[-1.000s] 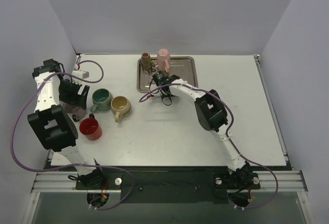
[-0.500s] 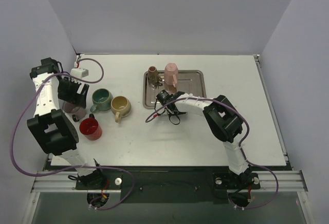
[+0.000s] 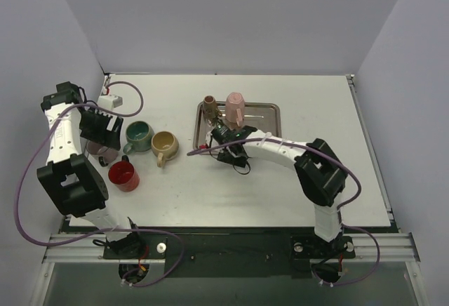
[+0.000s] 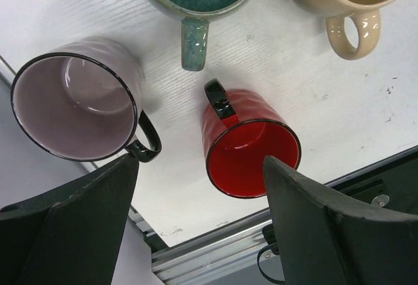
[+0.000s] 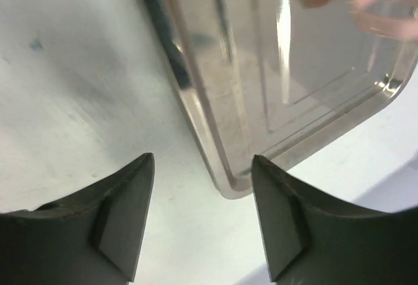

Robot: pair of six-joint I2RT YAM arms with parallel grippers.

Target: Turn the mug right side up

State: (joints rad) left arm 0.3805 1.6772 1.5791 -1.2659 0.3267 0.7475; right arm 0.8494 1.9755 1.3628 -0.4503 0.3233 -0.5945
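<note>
2 pincers empty: left gripper [image 4: 199,167] wide over glossy red mug [image 4: 251,149], right gripper [image 5: 202,164] parted over steel tray [image 5: 261,89].

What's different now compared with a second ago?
The right arm dragged the metal tray, with the pink mug and brown cup riding on it, toward the near edge and slightly right. Its jaws, shut during the pull, have now opened and let go of the tray's near rim. The left arm, jaws open, hardly moved, and the four mugs below it stayed put.
</note>
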